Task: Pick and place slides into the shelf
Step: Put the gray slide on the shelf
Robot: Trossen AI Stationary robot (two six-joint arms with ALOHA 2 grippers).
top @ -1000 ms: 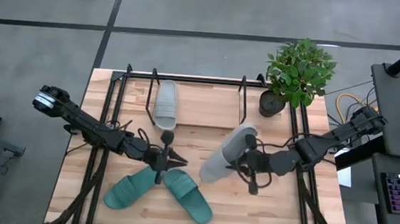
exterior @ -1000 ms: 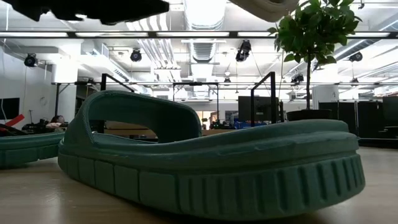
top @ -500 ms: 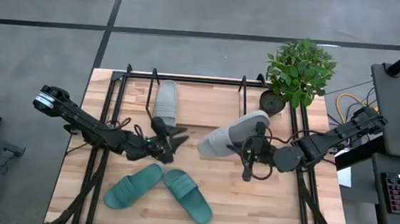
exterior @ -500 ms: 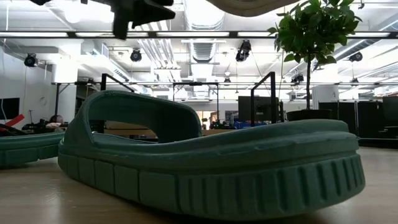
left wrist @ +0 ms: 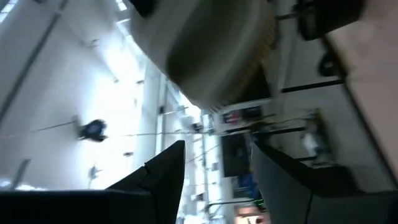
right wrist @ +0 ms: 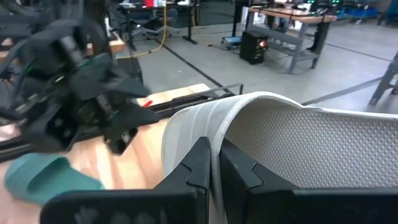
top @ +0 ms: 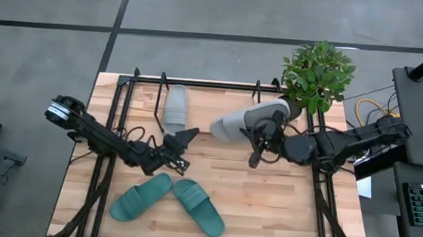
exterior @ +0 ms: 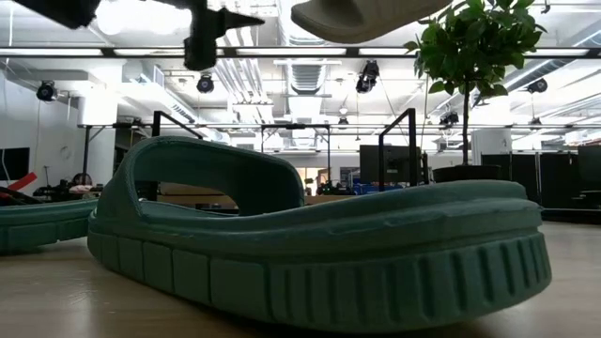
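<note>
Mid-carry: right hand [top: 259,141] clamped on strap of second grey slide [top: 247,121], held aloft just short of shelf [top: 207,83]. Left hand [top: 183,146] open, holding nothing, beside first grey slide [top: 175,106] already racked; teal pair [top: 168,202] on table [top: 264,213] nearby. Next, judged: left hand closes on held slide to take it over before right lets go.

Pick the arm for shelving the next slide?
Left, after taking the slide over from the right. The right pincer is shut on a light grey foam slide, held up beside the black rod shelf. The left pincer is open and empty, near the shelved grey slide.

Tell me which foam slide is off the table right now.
The light grey foam slide held by the right gripper; the other three rest on shelf or table.
</note>
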